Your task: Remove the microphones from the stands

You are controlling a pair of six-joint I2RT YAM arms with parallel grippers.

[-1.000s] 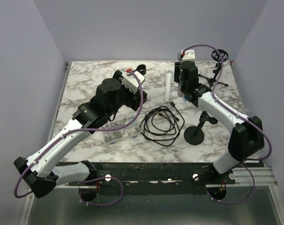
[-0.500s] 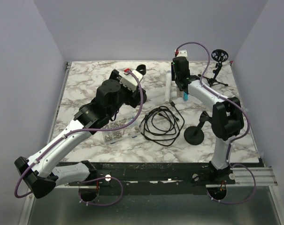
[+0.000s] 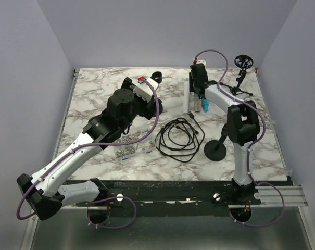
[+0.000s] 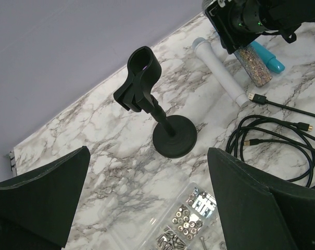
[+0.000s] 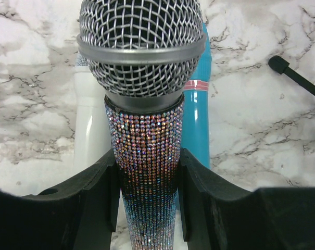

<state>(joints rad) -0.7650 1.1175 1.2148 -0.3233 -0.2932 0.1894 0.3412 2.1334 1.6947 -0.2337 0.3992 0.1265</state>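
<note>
Microphone clad in rhinestones (image 5: 143, 140), with a silver mesh head, is sitting between the black fingers (image 5: 97, 187) of the right end effector (image 5: 147, 200), which are pressing on both sides of its sparkling handle just below the head. It is hanging low over the white marbled surface (image 3: 95, 88) near the far edge. Below it a plain white microphone (image 5: 88, 120) is lying on one side and a teal microphone (image 5: 197, 120) on the other. Whether its tail is touching the surface cannot be told.

The right arm is reaching far forward. Its lower link is rising steeply from the near right base, and its forearm is stretching to the far middle with the wrist tipping downward.

A black round-based stand with a clip (image 4: 165, 130) is standing upright towards the far left, well apart from the held microphone. The left end effector (image 4: 147, 174) is pointing at it with its fingers spread wide, gripping nothing. The left arm is sweeping diagonally from the near left base, elbow raised, wrist aiming towards the far edge.

A second black disc-footed stand (image 3: 215, 148) is standing near the right arm's upright link. A coiled black cable (image 3: 179, 138) is lying between the arms, and a clear plastic box of screws (image 4: 183, 224) is resting close to the left end effector. A small black tripod with a ring mount (image 3: 242, 70) is occupying the far right corner.
</note>
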